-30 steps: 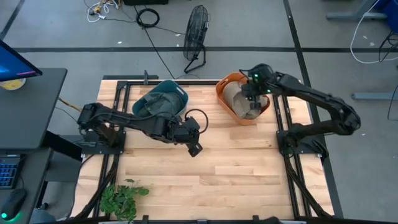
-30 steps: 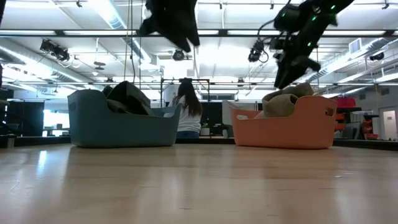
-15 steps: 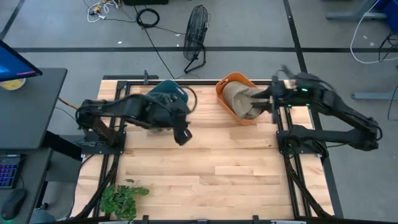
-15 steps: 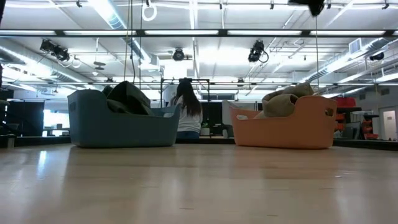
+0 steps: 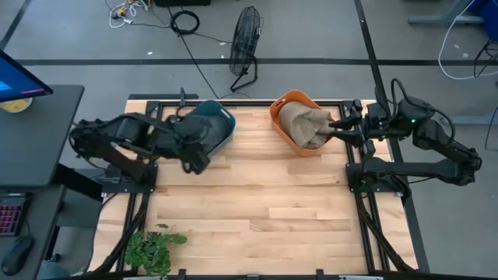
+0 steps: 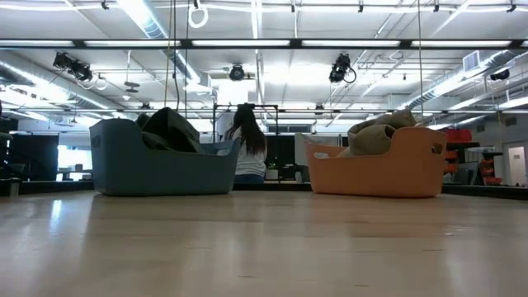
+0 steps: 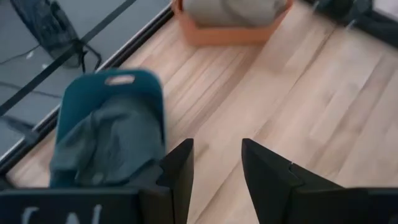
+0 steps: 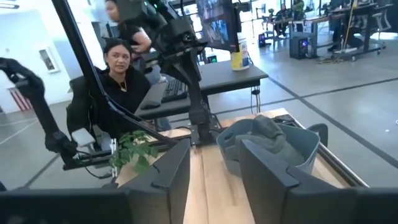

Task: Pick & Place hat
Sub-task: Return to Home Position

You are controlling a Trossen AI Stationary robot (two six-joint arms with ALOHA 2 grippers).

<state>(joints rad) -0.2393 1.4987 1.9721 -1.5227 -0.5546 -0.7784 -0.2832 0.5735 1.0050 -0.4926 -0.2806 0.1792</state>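
Two hats lie in baskets at the table's far side. A dark grey-green hat (image 5: pixel 198 128) (image 7: pixel 99 140) sits crumpled in the teal basket (image 5: pixel 222 118) (image 6: pixel 161 169). A tan hat (image 5: pixel 303 123) (image 6: pixel 375 132) fills the orange basket (image 5: pixel 282 117) (image 6: pixel 375 173). My left gripper (image 5: pixel 194 162) (image 7: pixel 217 168) hovers open just near of the teal basket. My right gripper (image 5: pixel 336 124) (image 8: pixel 214 168) is open beside the orange basket's right side, pointing left across the table. Neither gripper shows in the low view.
A potted plant (image 5: pixel 152 247) stands at the table's near left corner. Bare wood (image 5: pixel 264 202) stretches across the table's middle and near half. A floor fan (image 5: pixel 245 43) stands beyond the far edge. A person (image 8: pixel 118 68) sits behind the left arm's stand.
My left arm has drawn back from the table's middle toward the left edge, ending near the teal basket. My right arm has risen from over the orange basket and pulled back toward the right edge. Both have left the low view. The hats have stayed put.
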